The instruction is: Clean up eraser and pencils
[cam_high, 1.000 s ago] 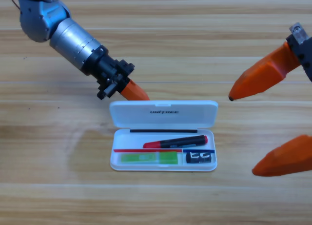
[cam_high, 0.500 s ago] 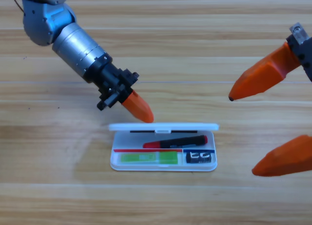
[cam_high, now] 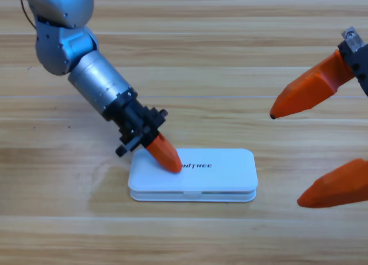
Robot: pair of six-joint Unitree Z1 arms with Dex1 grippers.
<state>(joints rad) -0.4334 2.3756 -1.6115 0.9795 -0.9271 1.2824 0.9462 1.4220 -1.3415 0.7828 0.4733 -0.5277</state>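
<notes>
We see a white plastic case (cam_high: 201,176), a flat oblong with rounded corners and a smooth matte lid, lying shut on the table (cam_high: 230,46), whose pale wood shows long straight grain running side to side. Grey lettering is printed on the lid near its middle. The eraser and the pencils are out of sight; with the lid down we cannot tell where they lie.

The left arm, a polished grey metal tube ending in a black knobbly wrist, slants down from the upper left corner. Its left hand (cam_high: 167,156) points down and to the right, and the orange tapered tip rests on the left part of the lid, just beside the lettering. Only one orange wedge shows, so we cannot tell whether this hand is open or closed.

The right hand (cam_high: 313,150) waits at the right edge, well apart from the case, its two smooth orange cone-shaped fingers spread wide, holding nothing.
</notes>
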